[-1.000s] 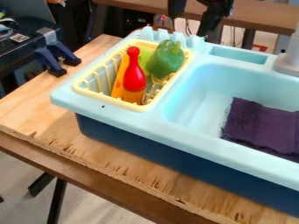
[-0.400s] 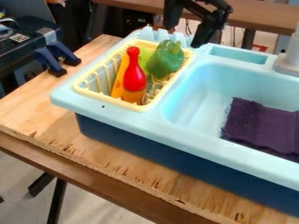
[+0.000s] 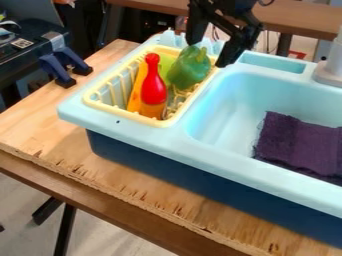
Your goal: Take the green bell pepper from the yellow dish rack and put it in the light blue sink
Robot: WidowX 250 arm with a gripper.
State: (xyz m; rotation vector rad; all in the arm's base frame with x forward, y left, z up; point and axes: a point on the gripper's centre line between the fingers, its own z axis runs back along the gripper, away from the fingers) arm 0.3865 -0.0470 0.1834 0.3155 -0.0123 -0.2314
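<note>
The green pepper [image 3: 189, 70] sits toward two o'clock in the yellow basket [image 3: 93, 104], stem end up. At one o'clock from it on my screen hangs the claw [image 3: 208, 50], spread wide and holding nothing; I can't tell whether its nearer finger brushes the stem end. I judge this an approach, with the grip not made. A grasp from here would call for centring the spread over the pepper, then lowering, one finger each side (the basket rim leaves little room on the right). The red bottle-shaped toy [image 3: 153, 87] leans at eight o'clock from the pepper, beside an orange piece [image 3: 137, 90]. The basket rests on the light-blue sink [image 3: 180, 137]; in the sink's bowl, at four o'clock from the basket, lies a dark purple cloth [image 3: 300, 145]. Everything stands on the wooden table [image 3: 133, 202].
</note>
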